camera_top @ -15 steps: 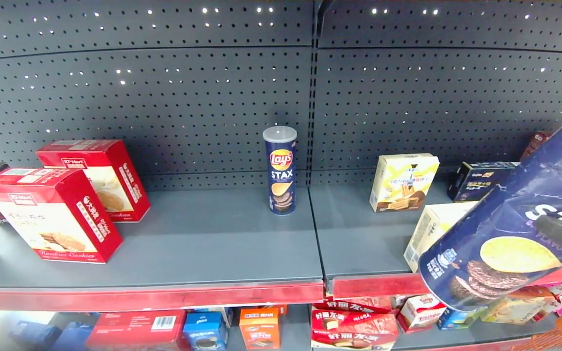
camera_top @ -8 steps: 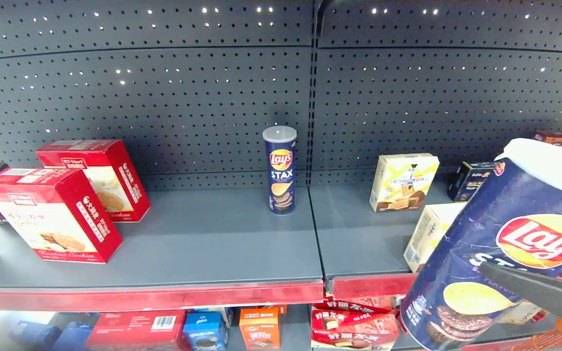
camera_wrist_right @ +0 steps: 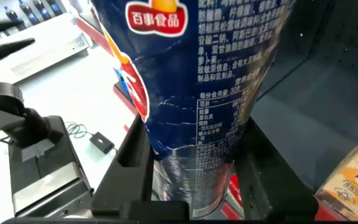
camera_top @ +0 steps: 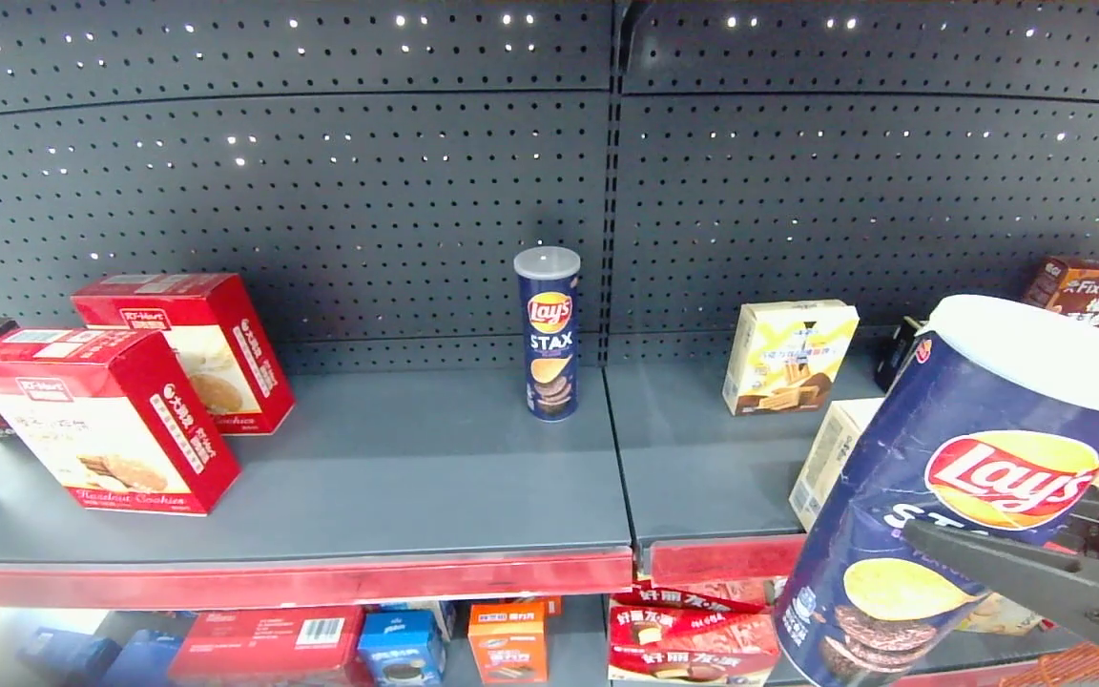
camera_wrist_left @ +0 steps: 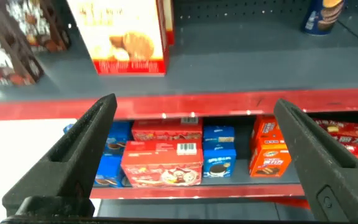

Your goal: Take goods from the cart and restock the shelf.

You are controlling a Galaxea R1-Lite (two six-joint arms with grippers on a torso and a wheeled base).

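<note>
held can: the blue chip can hangs in the air on the robot's right, out in front of the shelf. It's tilted, with the white lid up and toward the right, and it isn't on the board yet.
right claw: the right gripper is clamped around the can's body below the round logo, one finger on each side.
left claw: the left gripper has its fingers spread wide with nothing in them, low in front of the red shelf lip.
likely spot: my guess is beside the matching can, which stands upright at the back near the middle joint. There's bare board all around it.
doing it well: I'd get it upright first and lift the base clear over the red lip. Keep it off the pale box just beside it, set the base flat, and only then let go. A tall, narrow can probably tips easily.
print: the can has a red-and-yellow logo, white lettering and a chip picture, plus dense small text on the back. The red boxes show cookies and white lettering. I'm not spelling any of it out.
</note>
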